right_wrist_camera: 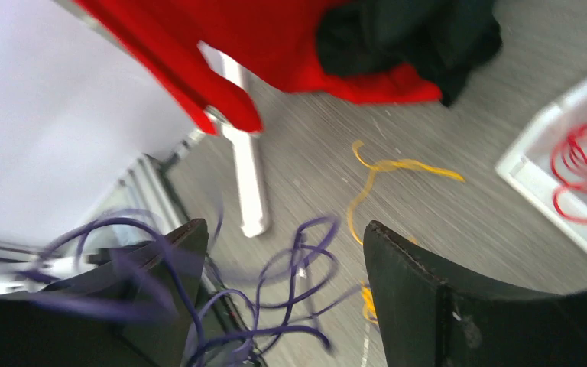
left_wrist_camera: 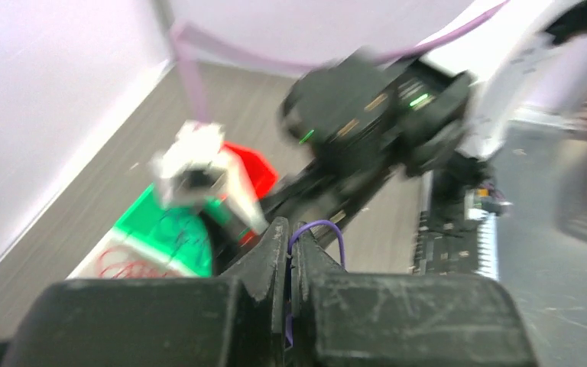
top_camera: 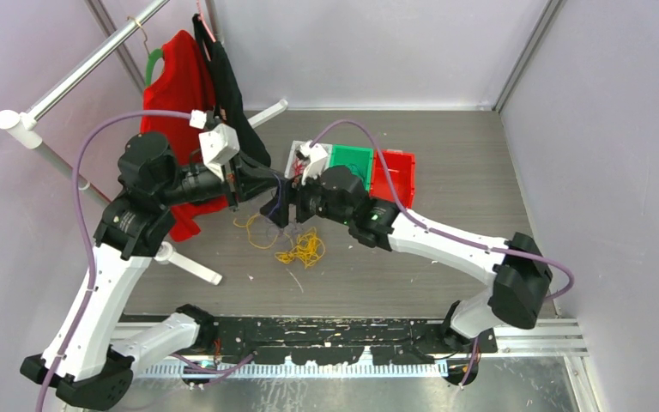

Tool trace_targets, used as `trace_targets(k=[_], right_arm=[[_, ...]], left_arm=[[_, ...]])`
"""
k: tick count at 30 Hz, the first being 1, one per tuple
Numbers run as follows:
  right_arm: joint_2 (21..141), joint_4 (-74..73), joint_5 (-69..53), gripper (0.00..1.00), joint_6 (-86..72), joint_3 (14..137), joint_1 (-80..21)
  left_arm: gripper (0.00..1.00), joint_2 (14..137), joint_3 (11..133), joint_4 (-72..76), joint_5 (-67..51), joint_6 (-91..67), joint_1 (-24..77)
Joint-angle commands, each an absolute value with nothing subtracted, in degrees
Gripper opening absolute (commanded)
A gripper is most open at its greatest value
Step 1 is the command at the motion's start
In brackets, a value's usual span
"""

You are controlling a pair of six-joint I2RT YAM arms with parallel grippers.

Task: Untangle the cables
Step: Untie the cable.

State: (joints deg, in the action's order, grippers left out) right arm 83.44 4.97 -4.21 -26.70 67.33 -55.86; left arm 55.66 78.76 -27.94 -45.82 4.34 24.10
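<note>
Left fingers (left_wrist_camera: 271, 260) tight on a purple cable (left_wrist_camera: 322, 224) (mostly hidden), right fingers (right_wrist_camera: 428, 306) apart, blurry loops (right_wrist_camera: 299, 256) between.

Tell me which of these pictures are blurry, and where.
Top external: sharp, evenly lit. Left wrist: the bins and far arm are streaked, only the near fingers look crisp. Right wrist: the purple cables smear into ghosted loops.

Pale lilac walls (top_camera: 352, 51) close in the grey wood-grain table top (top_camera: 463, 172) on its far, left and right edges, with a metal post (top_camera: 528, 53) in the far right corner. Towards the far left corner, a clothes rack (top_camera: 94, 58) carries a red garment (top_camera: 180, 86) on a green hanger (top_camera: 153, 62), with a black garment (top_camera: 227, 86) beside it. A white bin (top_camera: 296, 160), a green bin (top_camera: 349, 160) and a red bin (top_camera: 399, 173) sit side by side near the middle of the far edge, and a metal rail (top_camera: 532, 335) runs along the near edge.
</note>
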Motion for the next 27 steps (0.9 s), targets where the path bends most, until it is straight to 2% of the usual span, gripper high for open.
trace_targets(k=[1,15,27], right_arm=[[86.74,7.08,0.44,0.78,-26.14,63.31,-55.10],[85.38,12.35,-0.31,0.67,-31.11,50.43,-52.45],[82.44,11.47,3.92,0.65,-30.46,40.81,-51.59]], left_arm=[[0.00,55.31,83.49,-20.33,-54.77,-4.28,26.15],[0.00,57.24,91.85,-19.58,-53.70,-4.85,26.15],[0.00,60.98,101.83,-18.85,-47.95,8.15,26.13]])
